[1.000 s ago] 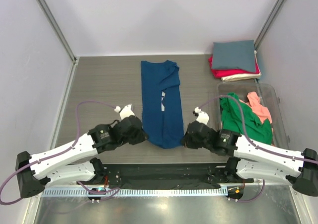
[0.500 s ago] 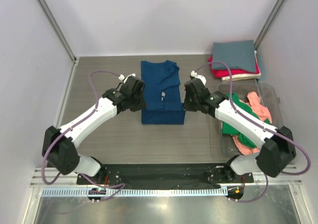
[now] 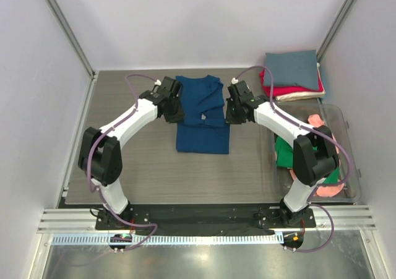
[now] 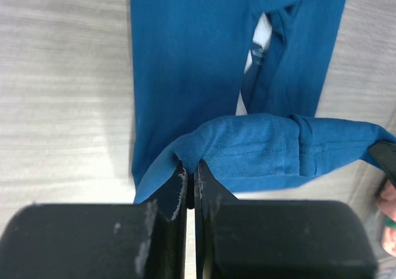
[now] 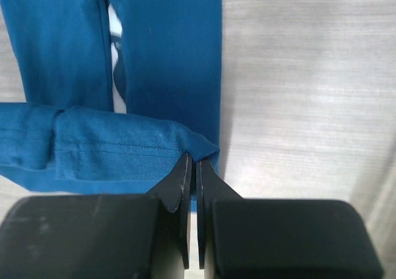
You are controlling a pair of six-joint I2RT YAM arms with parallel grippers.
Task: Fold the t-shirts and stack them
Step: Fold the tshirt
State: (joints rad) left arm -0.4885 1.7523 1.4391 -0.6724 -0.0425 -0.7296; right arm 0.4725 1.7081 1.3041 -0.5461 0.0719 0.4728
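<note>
The navy blue t-shirt (image 3: 201, 115) lies in a long strip on the table's middle, its near hem doubled back over it. My left gripper (image 3: 177, 113) is shut on the hem's left corner (image 4: 185, 152). My right gripper (image 3: 226, 114) is shut on the hem's right corner (image 5: 199, 148). Both hold the hem stretched above the strip. A sliver of the pale print (image 4: 258, 34) shows in a gap; it also shows in the right wrist view (image 5: 115, 19). Slate-grey (image 3: 291, 68), red (image 3: 272, 90) and cream (image 3: 303, 94) tees sit folded at the back right.
A clear bin (image 3: 339, 115) at the right holds the green tee (image 3: 286, 150) and the salmon-pink tee (image 3: 322, 119), partly hidden by my right arm. Grey walls close the back and sides.
Both grippers carried the shirt's near hem from the table's near edge away toward the back, folding the lower part over the rest. The strip now looks about three quarters as long.
</note>
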